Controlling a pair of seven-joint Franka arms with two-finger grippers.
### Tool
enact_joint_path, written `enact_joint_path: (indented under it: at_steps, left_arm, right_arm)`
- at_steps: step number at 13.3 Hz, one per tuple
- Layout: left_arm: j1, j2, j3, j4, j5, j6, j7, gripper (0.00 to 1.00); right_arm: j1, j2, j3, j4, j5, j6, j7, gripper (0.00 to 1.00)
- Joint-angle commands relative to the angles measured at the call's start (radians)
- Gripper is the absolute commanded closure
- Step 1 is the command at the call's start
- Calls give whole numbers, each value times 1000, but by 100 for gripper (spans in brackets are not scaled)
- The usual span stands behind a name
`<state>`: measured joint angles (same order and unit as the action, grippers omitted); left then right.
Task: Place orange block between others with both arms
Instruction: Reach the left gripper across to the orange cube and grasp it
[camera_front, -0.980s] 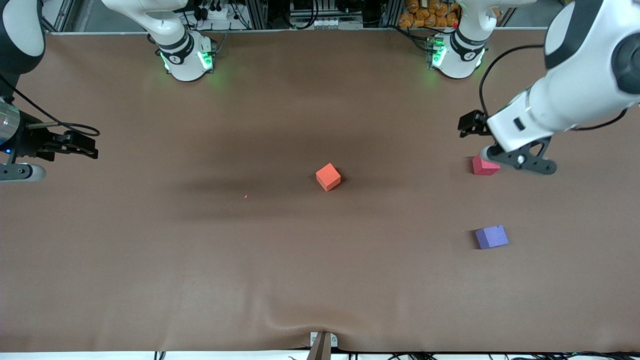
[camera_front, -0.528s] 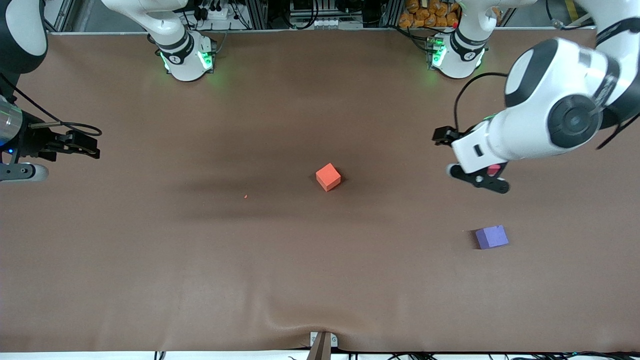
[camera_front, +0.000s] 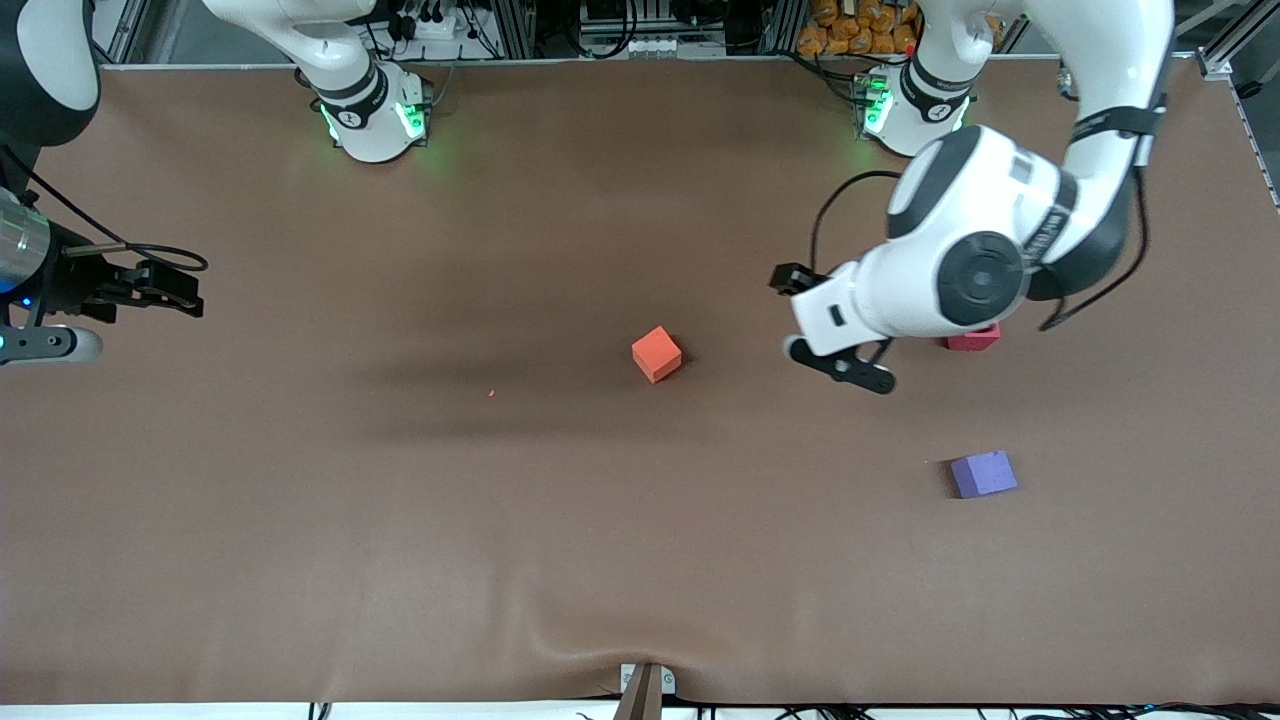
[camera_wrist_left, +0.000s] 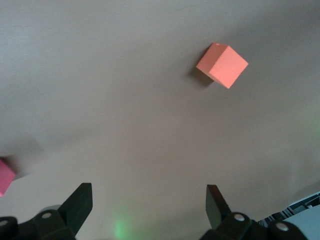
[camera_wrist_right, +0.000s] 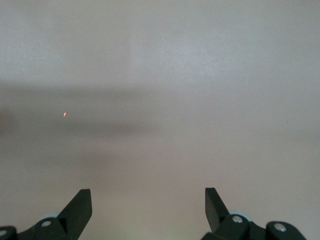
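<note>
The orange block (camera_front: 656, 353) (camera_wrist_left: 222, 65) sits alone on the brown cloth near the table's middle. Toward the left arm's end lie the others. The pinkish-red cube (camera_front: 975, 340) (camera_wrist_left: 4, 177) is mostly covered by the left arm's wrist, and the purple cube (camera_front: 984, 474) lies nearer the front camera. My left gripper (camera_front: 838, 365) (camera_wrist_left: 148, 200) hangs open and empty over bare cloth between the orange block and the pinkish-red cube. My right gripper (camera_front: 178, 290) (camera_wrist_right: 147, 202) waits open and empty over the right arm's end of the table.
A tiny orange crumb (camera_front: 491, 393) (camera_wrist_right: 65, 114) lies on the cloth, toward the right arm's end from the orange block. The cloth puckers into a ridge (camera_front: 640, 645) at the table's front edge. Both green-lit arm bases (camera_front: 375, 115) (camera_front: 910, 105) stand along the table's back edge.
The left arm has swung from over the pinkish-red cube toward the orange block, its gripper still open. The right arm has hardly moved. None of the cubes has shifted.
</note>
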<state>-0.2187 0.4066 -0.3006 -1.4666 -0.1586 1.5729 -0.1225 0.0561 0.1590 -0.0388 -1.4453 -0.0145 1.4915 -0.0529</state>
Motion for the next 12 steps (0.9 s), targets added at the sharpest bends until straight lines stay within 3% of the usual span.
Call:
enact_joint_path:
  at_steps: [1, 4, 7, 12]
  left_arm:
    - [-11, 80, 1, 25, -5, 22, 1, 0]
    - [-28, 106, -2, 26, -13, 87, 3, 0]
    - [-134, 138, 3, 26, -2, 183, 3, 0]
    - [-237, 224, 5, 23, -1, 413, 206, 0]
  right_arm:
    - [11, -13, -1, -3, -16, 0, -2, 0]
    - [11, -13, -1, -3, -18, 0, -4, 0]
    - [13, -13, -1, -3, -18, 0, -2, 0]
    - [16, -10, -1, -3, -19, 0, -2, 0]
